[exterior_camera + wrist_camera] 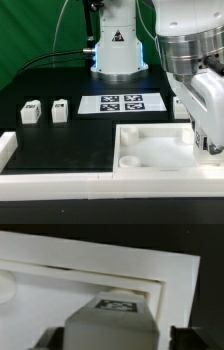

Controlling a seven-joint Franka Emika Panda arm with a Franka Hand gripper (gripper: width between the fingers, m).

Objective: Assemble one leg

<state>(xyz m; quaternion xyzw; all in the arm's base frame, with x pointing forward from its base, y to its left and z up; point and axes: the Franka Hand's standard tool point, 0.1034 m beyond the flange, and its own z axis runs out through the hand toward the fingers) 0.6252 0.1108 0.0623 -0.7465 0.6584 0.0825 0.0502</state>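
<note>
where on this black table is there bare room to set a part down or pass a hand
Free: the black strip between the two small white tagged plastic leg blocks and the low white front rail, and the gap between those blocks and the flat white marker board. Crowded: the exterior view's right, where the tool hangs over the large white square tray-like piece.

My arm, bent low.
My claw (207,140) points downward at the exterior view's right, fingers half open around something.
</note>
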